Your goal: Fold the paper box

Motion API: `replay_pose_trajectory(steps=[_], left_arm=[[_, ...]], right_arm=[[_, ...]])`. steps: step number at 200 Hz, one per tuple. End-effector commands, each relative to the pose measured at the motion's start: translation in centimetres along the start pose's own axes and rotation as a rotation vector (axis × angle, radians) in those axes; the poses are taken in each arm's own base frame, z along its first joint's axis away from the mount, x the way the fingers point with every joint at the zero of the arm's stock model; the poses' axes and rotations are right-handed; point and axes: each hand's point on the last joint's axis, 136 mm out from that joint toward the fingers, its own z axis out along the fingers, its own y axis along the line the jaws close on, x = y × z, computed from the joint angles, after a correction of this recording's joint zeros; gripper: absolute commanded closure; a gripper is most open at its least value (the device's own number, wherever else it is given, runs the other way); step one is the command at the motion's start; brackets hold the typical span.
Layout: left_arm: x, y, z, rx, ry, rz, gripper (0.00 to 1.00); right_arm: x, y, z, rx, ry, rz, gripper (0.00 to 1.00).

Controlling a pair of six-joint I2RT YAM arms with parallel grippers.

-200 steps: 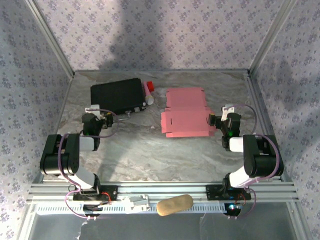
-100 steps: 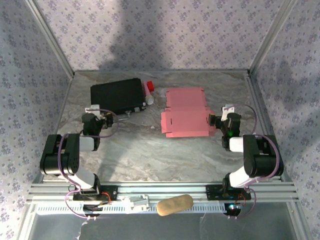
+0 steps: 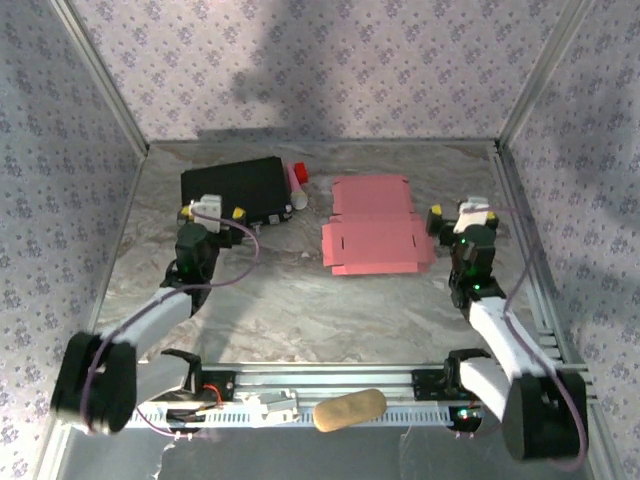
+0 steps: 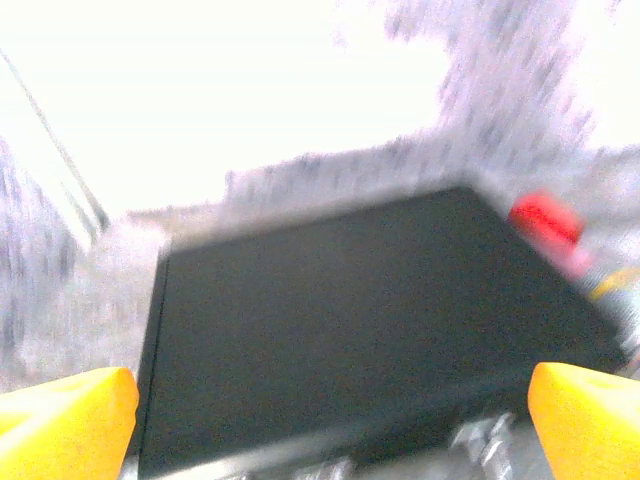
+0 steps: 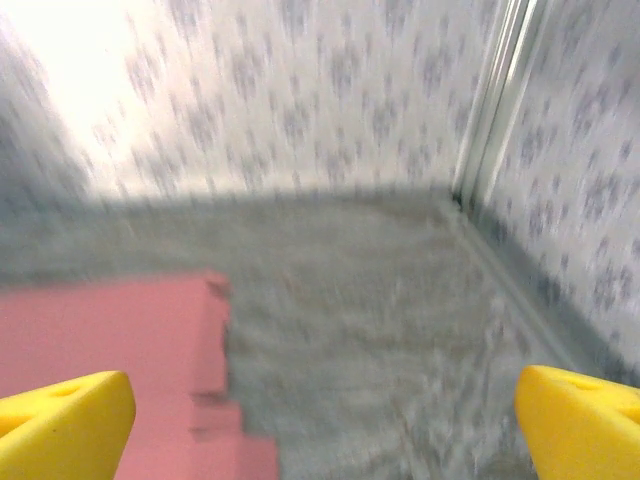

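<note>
The paper box [image 3: 374,228] is a flat pink cut-out sheet with flaps, lying on the marble table right of centre. Its right edge shows at the lower left of the right wrist view, paper box [image 5: 110,345]. My right gripper [image 3: 463,213] hangs just right of the sheet, open, with nothing between its yellow fingertips [image 5: 62,420]. The same right gripper [image 5: 325,430] looks over bare table beside the sheet. My left gripper [image 3: 212,212] is open at the near edge of the black box [image 3: 235,190]. In its own view the left gripper [image 4: 325,430] faces that black box [image 4: 350,320].
A white-ended pink tube [image 3: 297,183] lies between the black box and the pink sheet, the red object beside it blurred. Patterned walls and metal posts [image 5: 495,110] close in the table. A beige oval object [image 3: 350,409] rests on the front rail.
Both arms have unfolded from their tucked pose and reached forward. Each gripper has moved a little toward the back of the table. The pink sheet has not moved.
</note>
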Motion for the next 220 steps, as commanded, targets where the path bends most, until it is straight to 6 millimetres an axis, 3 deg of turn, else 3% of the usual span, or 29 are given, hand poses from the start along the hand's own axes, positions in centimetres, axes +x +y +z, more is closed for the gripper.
replay_pose_trajectory(steps=[1, 8, 13, 20, 28, 37, 55, 77, 101, 123, 145, 175, 201, 220], left_arm=[[-4.8, 4.5, -2.2, -0.272, 0.066, -0.44, 0.0], [-2.8, 6.1, -3.8, -0.394, 0.207, -0.636, 0.0], [-2.2, 7.1, -4.9, -0.47, 0.261, -0.734, 0.0], [-1.9, 6.5, -4.7, -0.41, 0.33, -0.797, 0.01], [-2.3, 3.7, -3.4, -0.207, 0.393, -0.884, 0.08], [-1.7, 0.8, -3.4, -0.087, 0.495, -0.969, 0.14], [0.5, -6.1, -5.5, 0.045, 0.663, -0.931, 0.19], [4.8, -14.0, -8.7, 0.155, 0.753, -0.908, 0.2], [8.8, -19.4, -10.0, 0.214, 0.818, -0.887, 0.25], [9.8, -21.6, -9.1, 0.256, 0.827, -0.822, 0.33], [9.9, -22.4, -7.5, 0.28, 0.847, -0.763, 0.38], [9.4, -22.2, -3.8, 0.284, 0.84, -0.697, 0.41], [8.7, -23.7, 0.0, 0.342, 0.861, -0.646, 0.48], [9.3, -24.9, 2.6, 0.349, 0.871, -0.575, 0.51]], right_arm=[[-5.4, -2.4, -3.9, 0.111, 0.092, 0.284, 0.01], [-5.8, -2.9, -5.0, 0.144, 0.149, 0.413, 0.01], [-5.1, -3.4, -5.9, 0.182, 0.214, 0.507, 0.01], [-4.4, -3.0, -6.6, 0.163, 0.277, 0.584, 0.01], [-5.2, -2.2, -6.8, 0.086, 0.292, 0.573, 0.03], [-4.9, -0.4, -7.2, -0.01, 0.353, 0.58, 0.05], [-0.5, 2.0, -8.6, -0.046, 0.56, 0.602, 0.13], [4.3, 5.9, -9.9, -0.139, 0.707, 0.595, 0.17], [8.9, 10.4, -10.9, -0.249, 0.809, 0.668, 0.17], [12.1, 12.7, -11.9, -0.252, 0.878, 0.665, 0.19], [14.3, 14.1, -12.7, -0.243, 0.913, 0.742, 0.2], [17.3, 15.8, -12.0, -0.285, 0.906, 0.955, 0.2], [17.4, 16.1, -10.9, -0.285, 0.861, 1.036, 0.2], [17.2, 15.8, -10.1, -0.261, 0.836, 1.071, 0.22]])
